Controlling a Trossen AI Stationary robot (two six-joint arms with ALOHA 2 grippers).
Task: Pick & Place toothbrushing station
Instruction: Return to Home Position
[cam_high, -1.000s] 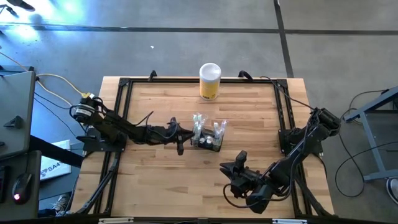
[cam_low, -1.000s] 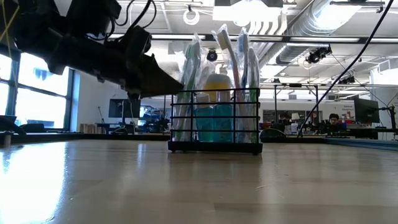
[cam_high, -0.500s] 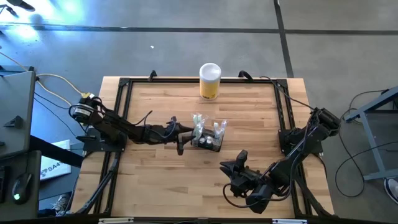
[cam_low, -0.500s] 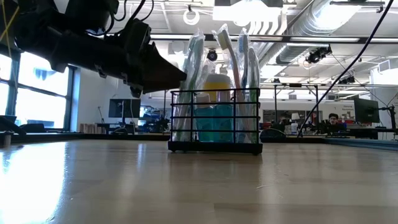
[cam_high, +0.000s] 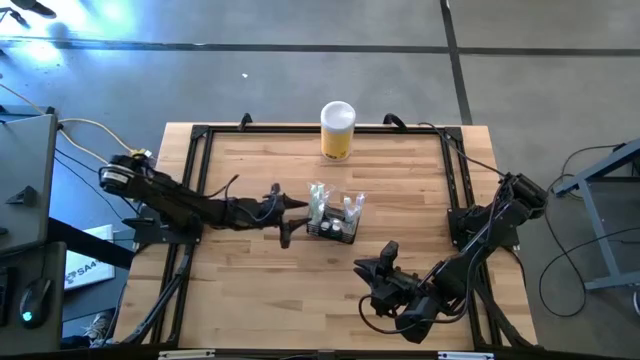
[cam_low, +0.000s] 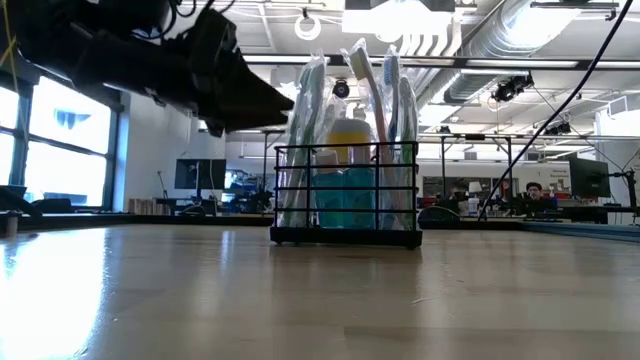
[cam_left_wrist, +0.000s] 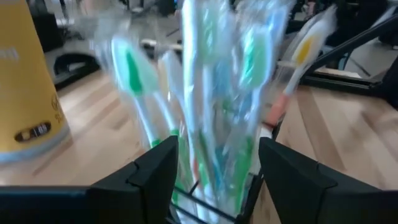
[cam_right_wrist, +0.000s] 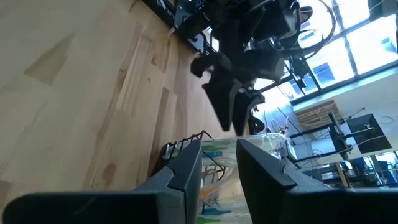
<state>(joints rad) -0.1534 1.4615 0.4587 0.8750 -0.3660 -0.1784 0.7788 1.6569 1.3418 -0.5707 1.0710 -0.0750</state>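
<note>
The toothbrushing station (cam_high: 335, 228) is a low black wire-mesh caddy near the table's middle, standing on its base (cam_low: 345, 238). Several wrapped toothbrushes (cam_low: 352, 110) stand upright in it. My left gripper (cam_high: 300, 207) hovers open at the caddy's left side, level with the brush tops (cam_left_wrist: 205, 74). Its fingers (cam_left_wrist: 152, 171) stand apart on either side of the brushes and I see no touch. My right gripper (cam_high: 385, 258) waits near the table's front right. Its fingers (cam_right_wrist: 186, 168) show a narrow gap with nothing between them, and it looks toward the caddy (cam_right_wrist: 186, 149).
A yellow cylinder with a white lid (cam_high: 338, 130) stands at the middle of the table's far edge, also in the left wrist view (cam_left_wrist: 25, 81). A black frame (cam_high: 200, 140) runs along the table's edges. Bare wood lies in front of the caddy (cam_low: 300, 300).
My left gripper has opened and risen a little beside the caddy's left side, from about the caddy's rim up to the brush tops, rolling slightly. The caddy and its brushes stand where they were.
</note>
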